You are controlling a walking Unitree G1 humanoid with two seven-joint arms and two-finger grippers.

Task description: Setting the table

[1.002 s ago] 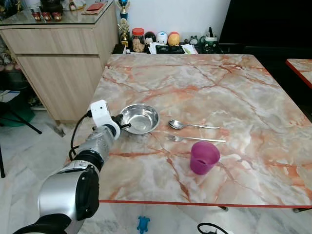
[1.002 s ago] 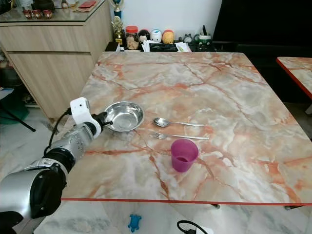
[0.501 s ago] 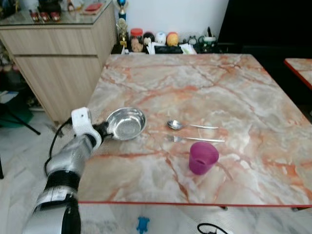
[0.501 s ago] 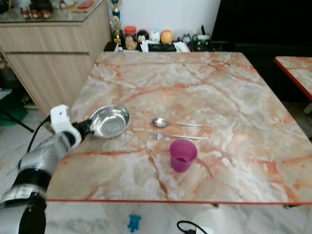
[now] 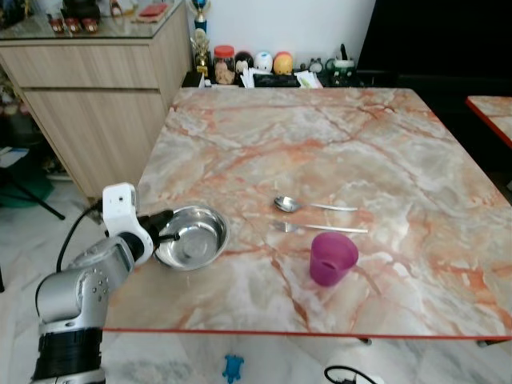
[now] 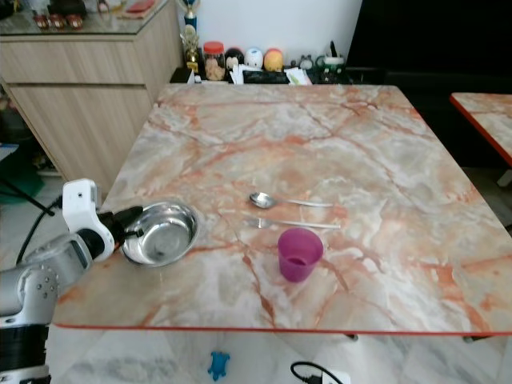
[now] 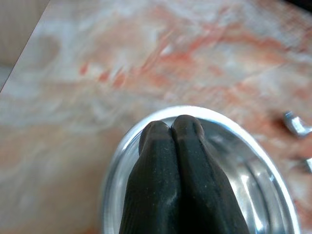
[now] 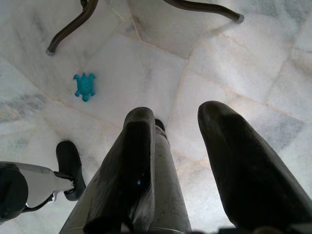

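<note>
A shiny steel bowl (image 5: 192, 236) is held just above the marble table (image 5: 336, 144) near its front left corner. My left gripper (image 5: 162, 234) is shut on the bowl's left rim; in the left wrist view its black fingers (image 7: 170, 161) press together over the bowl's edge (image 7: 122, 151). A spoon (image 5: 304, 206) and a fork (image 5: 320, 228) lie side by side at mid-table. In front of them stands a purple cup (image 5: 333, 258), upright. My right gripper (image 8: 173, 146) hangs open above the floor.
A wooden sideboard (image 5: 96, 88) stands left of the table. Jars and small figures (image 5: 256, 64) line a low shelf behind the table's far edge. A blue turtle toy (image 8: 84, 86) lies on the tiled floor beside chair legs (image 8: 73, 27). A second table's corner (image 5: 492, 112) shows at right.
My left gripper has carried the bowl left and toward the table's front edge, away from the spoon and fork. The camera shifted slightly too.
</note>
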